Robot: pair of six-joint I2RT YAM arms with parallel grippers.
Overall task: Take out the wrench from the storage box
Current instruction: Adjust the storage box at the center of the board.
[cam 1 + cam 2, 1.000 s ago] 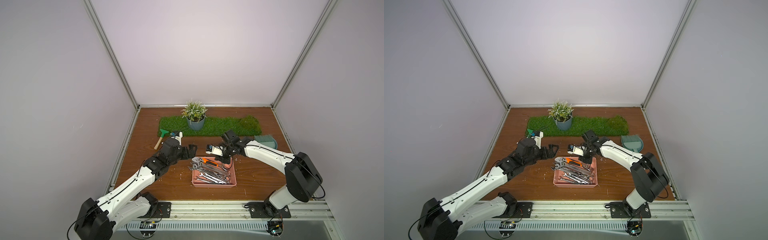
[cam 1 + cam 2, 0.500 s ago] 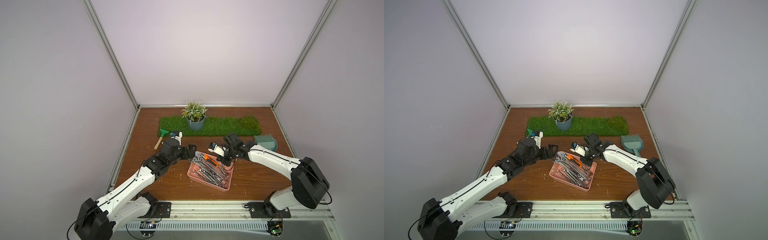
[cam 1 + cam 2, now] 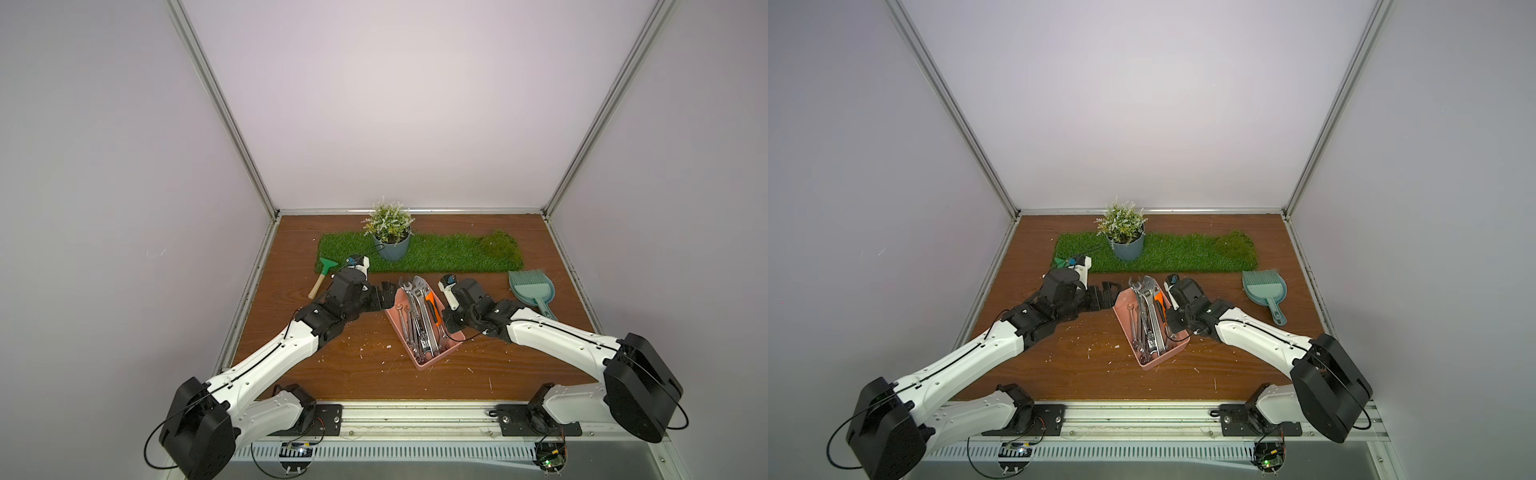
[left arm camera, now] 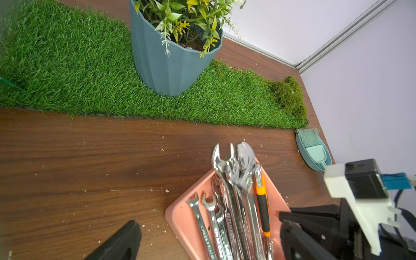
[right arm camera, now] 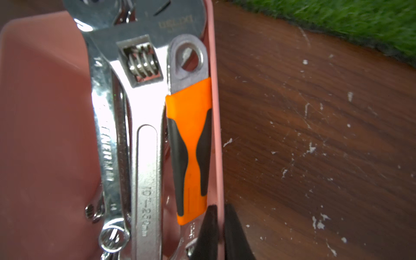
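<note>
The salmon-pink storage box (image 3: 428,365) (image 3: 1152,362) lies slantwise on the wooden table, one short end toward the grass. Several chrome wrenches (image 3: 417,320) fill it, with heads sticking out over the far end. Among them are a big adjustable wrench (image 5: 146,146) and an orange-and-black-handled one (image 5: 191,146) against the right wall. My right gripper (image 5: 221,208) (image 3: 451,326) is shut on that wall of the box (image 5: 217,135), one finger inside and one outside. My left gripper (image 3: 388,293) (image 4: 208,222) is open at the box's far left corner (image 4: 182,216), holding nothing.
A grey-blue plant pot (image 3: 391,249) stands on a green grass mat (image 3: 449,255) at the back, with a moss clump (image 3: 500,245) at its right end. A green hand tool with a wooden handle (image 3: 322,274) lies far left. A teal dustpan with brush (image 3: 530,286) lies right.
The right gripper, shut on the box wall, has swung the box from lying crosswise to lying slantwise, nearly lengthwise. The left arm has moved only slightly.
</note>
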